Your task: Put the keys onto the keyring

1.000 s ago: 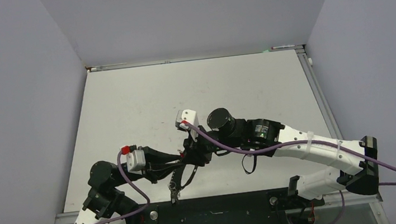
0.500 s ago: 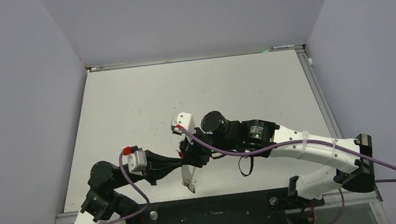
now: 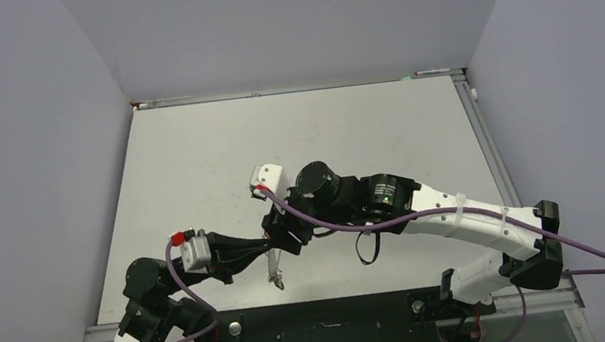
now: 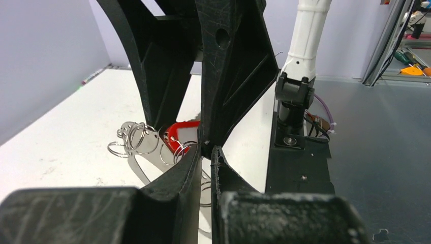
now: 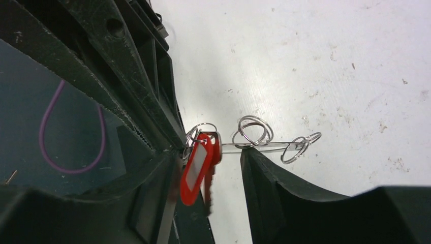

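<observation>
The keyring (image 3: 273, 269), a flat pale hoop with wire loops, hangs edge-on between both grippers near the table's front edge. My left gripper (image 3: 266, 244) is shut on its rim; in the left wrist view (image 4: 207, 150) its fingers nearly touch, with the hoop (image 4: 145, 147) just beyond. The red-tagged key (image 5: 195, 170) hangs from a loop on the hoop (image 5: 264, 145), and its tag also shows in the left wrist view (image 4: 184, 133). My right gripper (image 3: 279, 236) is open (image 5: 211, 152), its fingers either side of the hanging tag. The dark grey key is not visible.
The white table (image 3: 321, 134) stretches away behind the grippers. A black base plate (image 3: 325, 327) runs along the near edge below the keyring. Grey walls close in the left, right and far sides. The right arm's purple cable (image 3: 331, 224) loops beside the wrist.
Both grippers have moved left together with the keyring. The hoop, first seen partly face-on, now hangs edge-on and further left.
</observation>
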`<state>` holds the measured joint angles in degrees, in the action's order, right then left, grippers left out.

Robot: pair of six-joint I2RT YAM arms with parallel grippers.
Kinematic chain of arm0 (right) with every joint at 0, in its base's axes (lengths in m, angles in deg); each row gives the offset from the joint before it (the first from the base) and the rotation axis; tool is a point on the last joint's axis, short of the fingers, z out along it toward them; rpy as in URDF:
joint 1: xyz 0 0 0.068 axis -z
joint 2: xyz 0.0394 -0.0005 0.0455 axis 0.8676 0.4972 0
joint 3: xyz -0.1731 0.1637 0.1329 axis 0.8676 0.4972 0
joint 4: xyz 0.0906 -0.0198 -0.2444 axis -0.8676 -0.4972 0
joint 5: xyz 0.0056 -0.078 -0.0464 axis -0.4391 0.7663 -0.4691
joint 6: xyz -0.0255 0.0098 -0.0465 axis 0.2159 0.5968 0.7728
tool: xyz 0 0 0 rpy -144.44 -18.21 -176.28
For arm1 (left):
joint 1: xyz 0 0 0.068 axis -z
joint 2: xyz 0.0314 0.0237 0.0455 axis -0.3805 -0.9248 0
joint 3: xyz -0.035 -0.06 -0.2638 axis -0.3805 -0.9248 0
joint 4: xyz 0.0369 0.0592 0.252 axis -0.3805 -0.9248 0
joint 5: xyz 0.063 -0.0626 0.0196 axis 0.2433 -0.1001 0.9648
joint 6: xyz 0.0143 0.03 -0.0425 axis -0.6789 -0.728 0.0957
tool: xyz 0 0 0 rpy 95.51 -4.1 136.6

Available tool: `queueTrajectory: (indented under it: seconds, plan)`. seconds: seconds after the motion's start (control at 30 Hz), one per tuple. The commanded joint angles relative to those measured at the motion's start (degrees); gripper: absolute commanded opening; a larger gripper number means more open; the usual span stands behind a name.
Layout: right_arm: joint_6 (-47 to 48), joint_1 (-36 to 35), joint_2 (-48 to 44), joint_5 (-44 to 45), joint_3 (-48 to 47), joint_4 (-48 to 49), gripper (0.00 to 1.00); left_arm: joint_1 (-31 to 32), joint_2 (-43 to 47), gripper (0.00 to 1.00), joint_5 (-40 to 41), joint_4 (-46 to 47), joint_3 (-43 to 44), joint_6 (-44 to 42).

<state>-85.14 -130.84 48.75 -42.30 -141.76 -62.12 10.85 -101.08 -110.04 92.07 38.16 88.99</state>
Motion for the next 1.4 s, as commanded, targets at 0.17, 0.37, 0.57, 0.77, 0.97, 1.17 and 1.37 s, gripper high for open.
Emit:
queueTrajectory:
  seconds: [0.17,0.37,0.57,0.77,0.97,1.17,1.37]
  plan:
    - [2.43,-6.15,1.24,-11.00,-13.04,2.42,0.66,-2.98,2.28,0.00,10.34,8.53,-0.23,1.03]
    - [7.37,-6.09,-1.72,-0.88,-18.11,-1.22,0.70,-4.49,3.47,0.00,8.87,11.63,-1.10,3.66]
    - [9.80,-6.06,-8.06,0.47,-12.32,4.01,0.71,-4.95,3.74,0.00,8.67,12.13,-1.25,4.14]
    - [5.10,-6.14,-14.18,8.73,-0.31,12.55,0.69,-5.67,2.53,0.00,13.05,8.40,-0.35,3.10]
    - [-5.42,-5.08,-18.05,31.18,16.41,20.17,0.68,-6.42,0.42,0.00,21.99,2.06,1.38,1.37]
    - [-18.96,-2.39,-8.86,29.52,25.57,22.93,0.63,-7.98,-1.27,0.51,32.54,-4.11,2.80,1.07]
    - [-19.90,-2.41,5.50,26.58,21.89,22.67,0.64,-8.51,-2.06,0.66,36.00,-8.62,3.76,0.82]
